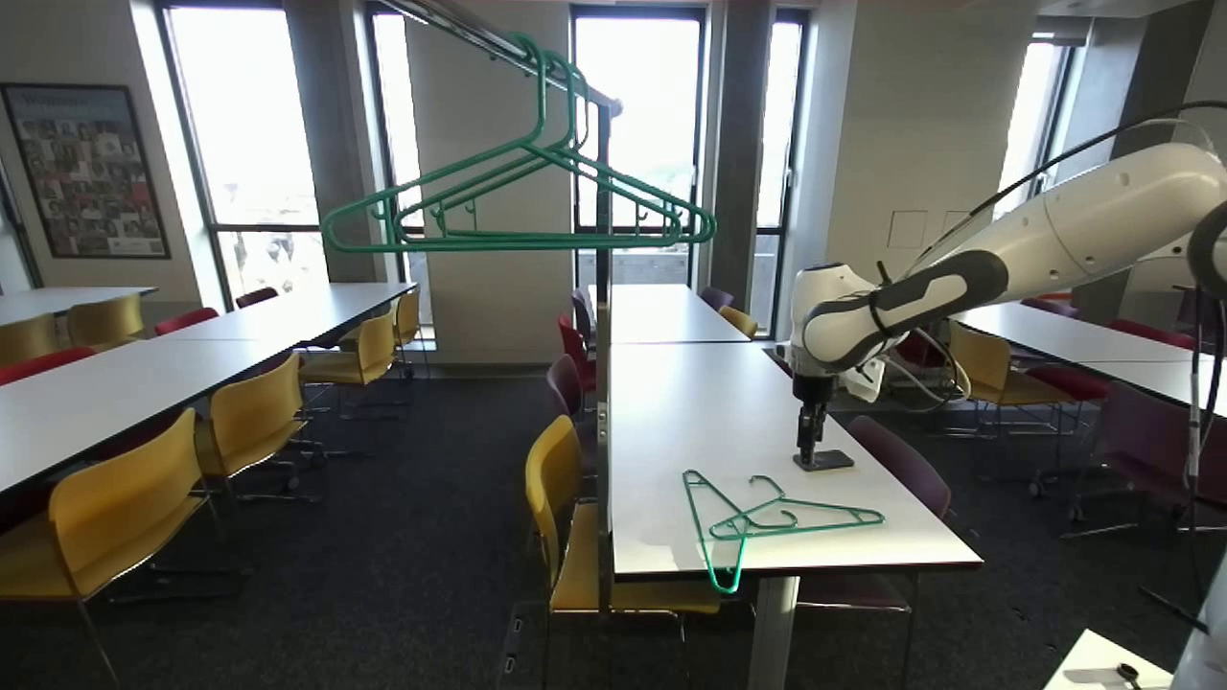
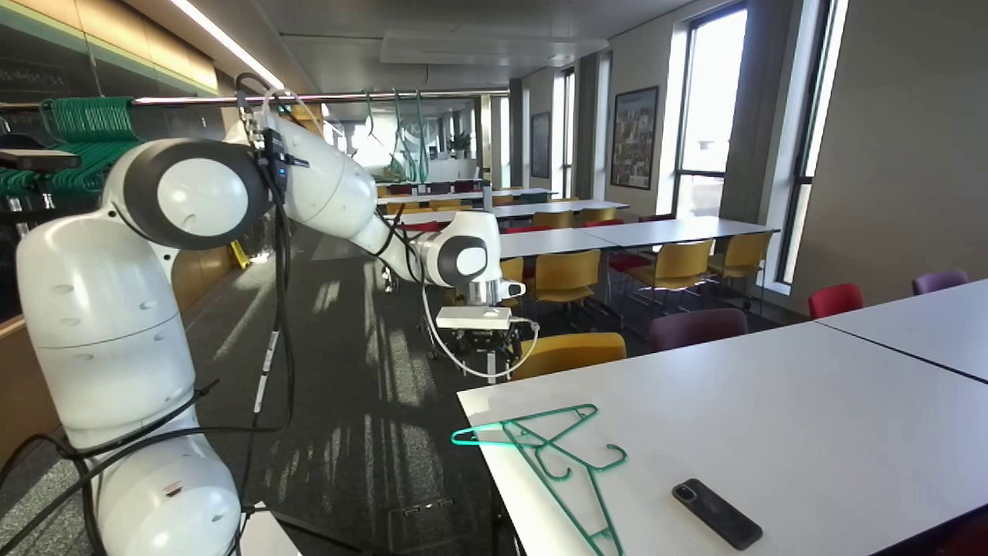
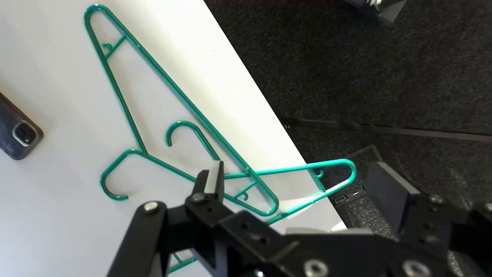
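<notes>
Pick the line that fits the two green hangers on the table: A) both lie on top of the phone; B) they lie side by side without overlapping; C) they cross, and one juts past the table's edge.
C: in the wrist view one green hanger crosses the other hanger, whose end sticks out beyond the edge of the white table, over the dark floor.

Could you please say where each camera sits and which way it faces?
An exterior view: off the near end of the table, facing windows; forearm and hand show.
An exterior view: beside the arm, large at picture left, facing chairs beyond the table.
Wrist view: behind open fingers, facing down on crossed hangers.
Both exterior views share the hangers and phone.
</notes>
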`<state>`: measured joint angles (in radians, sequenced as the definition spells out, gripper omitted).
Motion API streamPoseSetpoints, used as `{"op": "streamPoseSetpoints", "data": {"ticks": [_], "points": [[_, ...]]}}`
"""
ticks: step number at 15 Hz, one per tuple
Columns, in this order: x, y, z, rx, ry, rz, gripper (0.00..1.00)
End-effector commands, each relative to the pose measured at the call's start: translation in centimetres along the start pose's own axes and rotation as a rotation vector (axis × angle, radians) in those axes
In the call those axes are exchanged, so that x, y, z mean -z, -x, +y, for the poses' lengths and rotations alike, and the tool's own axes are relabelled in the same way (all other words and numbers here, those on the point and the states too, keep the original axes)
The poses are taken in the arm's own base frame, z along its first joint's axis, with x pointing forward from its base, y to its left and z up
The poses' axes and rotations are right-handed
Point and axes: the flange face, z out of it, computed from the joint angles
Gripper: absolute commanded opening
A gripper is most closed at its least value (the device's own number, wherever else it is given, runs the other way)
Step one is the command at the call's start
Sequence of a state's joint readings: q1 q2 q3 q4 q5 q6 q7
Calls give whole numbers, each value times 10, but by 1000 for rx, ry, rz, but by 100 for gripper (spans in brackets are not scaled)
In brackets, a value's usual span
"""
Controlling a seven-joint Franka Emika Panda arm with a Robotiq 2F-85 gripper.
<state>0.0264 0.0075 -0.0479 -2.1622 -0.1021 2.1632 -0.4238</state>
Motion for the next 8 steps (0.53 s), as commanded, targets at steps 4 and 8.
{"op": "streamPoseSetpoints", "data": {"ticks": [4, 8], "points": [[-48, -23, 44, -46, -34, -57, 100], [-66, -18, 47, -64, -37, -85, 100]]}}
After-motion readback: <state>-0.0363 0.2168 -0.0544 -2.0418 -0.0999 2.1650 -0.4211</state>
